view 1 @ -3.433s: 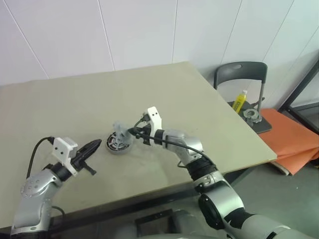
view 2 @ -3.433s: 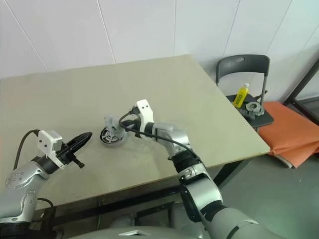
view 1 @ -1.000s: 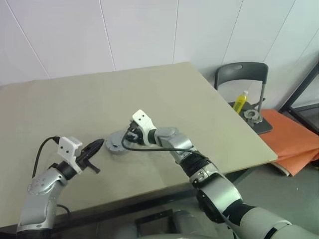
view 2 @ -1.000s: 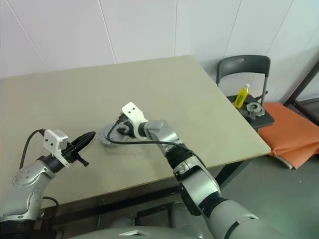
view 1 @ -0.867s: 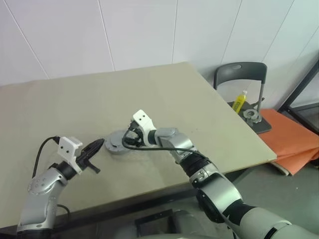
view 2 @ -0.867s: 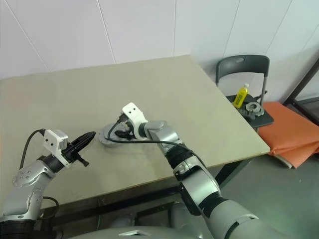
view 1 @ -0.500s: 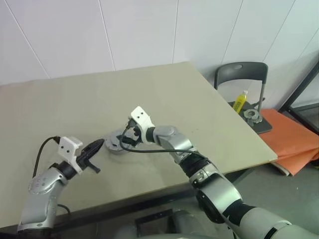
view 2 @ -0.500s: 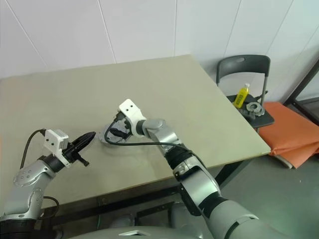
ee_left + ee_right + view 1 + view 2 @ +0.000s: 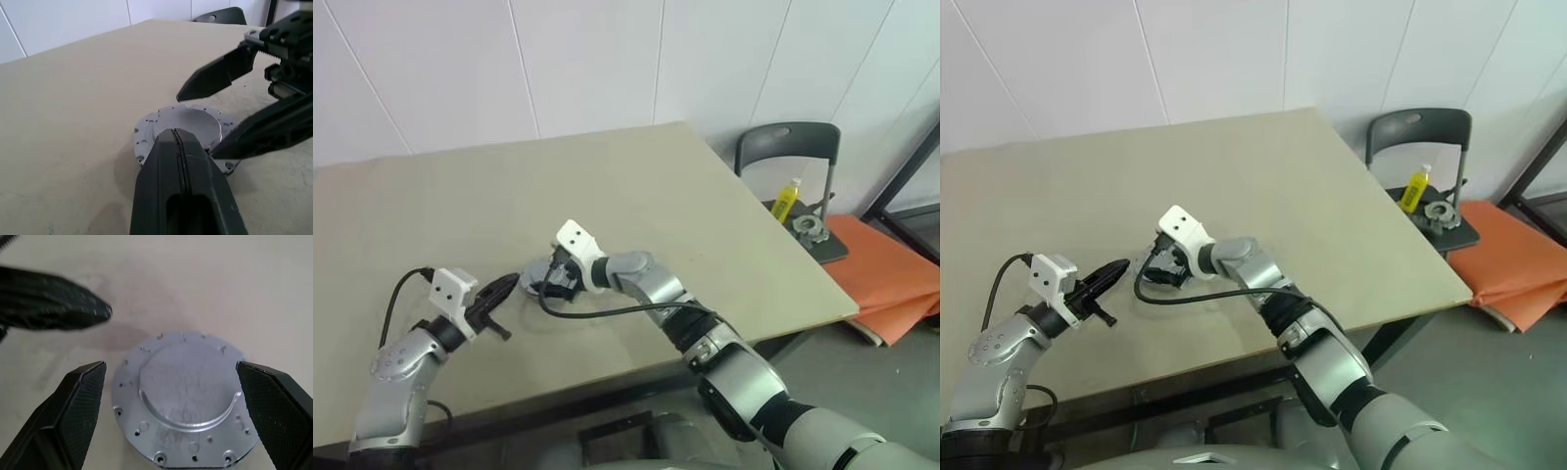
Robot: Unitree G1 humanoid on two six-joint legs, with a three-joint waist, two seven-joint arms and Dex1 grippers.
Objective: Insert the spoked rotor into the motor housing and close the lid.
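**Right wrist view: lid lies flat between wide-spread fingers**

Right wrist view shows the lid [image 9: 186, 399] lying flat on the motor housing, its plain silver back facing up, with a raised round centre and small holes around the rim. Whatever sits inside the housing is hidden. The right gripper [image 9: 178, 396] has its two black fingers spread wide, one on each side of the lid and apart from its rim, so it holds nothing.

From the head camera, the right gripper [image 9: 551, 281] reaches across to the robot's left, with the lid [image 9: 537, 278] just at its fingertips.

The left gripper [image 9: 505, 287] is pinched fully together and empty. It points level toward the lid from the other side, its tip near the lid's edge but not clearly touching it. In the left wrist view, the closed tip [image 9: 175, 139] overlaps the near rim of the lid [image 9: 188, 122], and the right gripper's open fingers [image 9: 215, 76] bracket the lid beyond it.

Well off to the right of both grippers, past the table's edge, stands a dark chair [image 9: 788, 147] with a yellow bottle [image 9: 785, 199] and a small metal part [image 9: 808, 228] on its seat.
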